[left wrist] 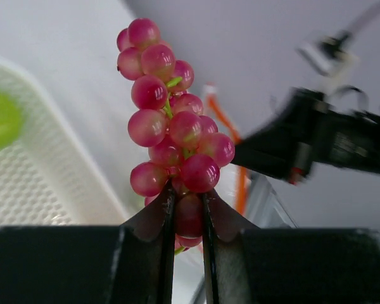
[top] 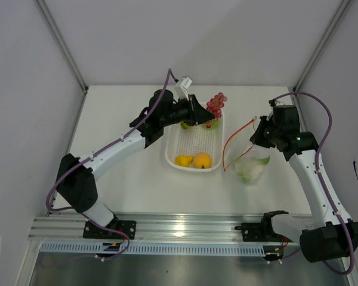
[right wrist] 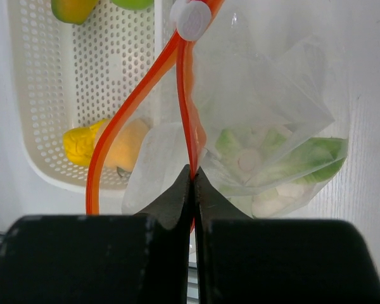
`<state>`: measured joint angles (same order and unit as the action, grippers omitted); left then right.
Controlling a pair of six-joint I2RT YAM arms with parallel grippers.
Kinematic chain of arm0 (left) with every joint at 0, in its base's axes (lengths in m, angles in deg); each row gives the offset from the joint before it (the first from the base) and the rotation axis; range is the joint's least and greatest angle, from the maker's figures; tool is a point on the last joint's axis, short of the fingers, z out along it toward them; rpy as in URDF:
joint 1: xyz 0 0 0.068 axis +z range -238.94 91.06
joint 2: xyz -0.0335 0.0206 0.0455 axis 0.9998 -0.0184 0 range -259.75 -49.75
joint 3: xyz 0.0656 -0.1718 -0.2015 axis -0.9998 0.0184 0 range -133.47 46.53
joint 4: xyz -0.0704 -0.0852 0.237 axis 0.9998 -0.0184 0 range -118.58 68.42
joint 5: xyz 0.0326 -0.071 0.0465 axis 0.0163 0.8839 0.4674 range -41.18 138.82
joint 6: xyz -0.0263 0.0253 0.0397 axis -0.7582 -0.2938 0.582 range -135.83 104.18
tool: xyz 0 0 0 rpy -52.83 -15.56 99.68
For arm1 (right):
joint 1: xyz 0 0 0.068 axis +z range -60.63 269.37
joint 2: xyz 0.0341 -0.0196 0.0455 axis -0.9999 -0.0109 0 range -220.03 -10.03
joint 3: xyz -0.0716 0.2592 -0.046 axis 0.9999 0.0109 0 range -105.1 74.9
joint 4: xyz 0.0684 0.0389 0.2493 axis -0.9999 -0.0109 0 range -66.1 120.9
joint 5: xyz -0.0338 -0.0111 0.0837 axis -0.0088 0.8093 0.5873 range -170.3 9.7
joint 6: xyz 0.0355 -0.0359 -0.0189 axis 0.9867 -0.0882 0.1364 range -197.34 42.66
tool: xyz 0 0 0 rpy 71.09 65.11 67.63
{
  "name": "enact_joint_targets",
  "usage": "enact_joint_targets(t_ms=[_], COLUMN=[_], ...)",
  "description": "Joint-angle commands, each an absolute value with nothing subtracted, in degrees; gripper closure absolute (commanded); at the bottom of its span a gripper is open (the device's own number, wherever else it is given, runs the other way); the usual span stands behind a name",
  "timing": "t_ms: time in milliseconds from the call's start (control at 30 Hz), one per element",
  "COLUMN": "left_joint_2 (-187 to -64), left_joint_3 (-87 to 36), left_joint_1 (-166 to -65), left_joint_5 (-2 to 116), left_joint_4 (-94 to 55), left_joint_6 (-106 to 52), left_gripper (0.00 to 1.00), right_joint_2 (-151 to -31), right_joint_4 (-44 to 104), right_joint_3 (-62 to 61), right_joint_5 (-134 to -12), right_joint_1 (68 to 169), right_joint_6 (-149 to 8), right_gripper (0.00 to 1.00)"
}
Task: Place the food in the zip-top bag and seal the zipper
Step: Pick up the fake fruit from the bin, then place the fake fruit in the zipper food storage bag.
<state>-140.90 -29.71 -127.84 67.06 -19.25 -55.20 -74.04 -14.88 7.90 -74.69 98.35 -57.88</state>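
Note:
My left gripper point(left wrist: 187, 202) is shut on the lowest grapes of the red grape bunch point(left wrist: 171, 126), which sticks up past its fingertips. From above, the bunch point(top: 216, 105) hangs over the far right corner of the white basket point(top: 194, 142), with the left gripper point(top: 205, 115) just beside it. My right gripper point(right wrist: 193, 174) is shut on the orange-red zipper point(right wrist: 182, 95) of the clear zip-top bag point(right wrist: 275, 120). It holds the bag's mouth point(top: 230, 146) up and open. White and green cauliflower point(right wrist: 259, 171) lies inside the bag point(top: 251, 169).
The basket holds a yellow fruit point(top: 183, 159), an orange mango point(top: 202, 159) and a green apple point(top: 185, 125). It stands directly left of the bag. A white slider point(right wrist: 190, 19) sits on the zipper. Walls enclose the table on three sides.

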Motion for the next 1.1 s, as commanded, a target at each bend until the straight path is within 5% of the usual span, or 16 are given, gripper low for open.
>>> enact_joint_targets(t_ms=[0,200,400,567,1067], left_joint_2=[-140.0,-145.1,-148.8,-150.8,-158.1], left_joint_3=[-28.4,-30.1,-30.5,-34.7,-53.3], left_joint_1=[-129.1,-132.2,-134.7,-136.3,-141.4], left_joint_5=[86.9,97.7,95.7,90.5,72.1], left_joint_4=[-7.3,-2.7,-9.8,-20.2,-47.6], left_joint_6=[-53.0,-55.8,-54.4,-51.3,-49.0], left_gripper=[0.94,0.93,0.93,0.93,0.73], right_joint_2=[-74.4,-74.3,-74.1,-73.8,-73.0], right_joint_4=[-15.4,-16.2,-16.5,-16.4,-15.7], right_joint_3=[4.6,3.0,1.9,1.2,2.4], right_joint_5=[-76.5,-77.4,-77.5,-77.0,-75.5], right_joint_1=[99.7,99.9,99.9,100.0,100.2], right_joint_6=[-57.4,-57.7,-57.8,-57.9,-57.7], right_gripper=[1.0,1.0,1.0,1.0,1.0])
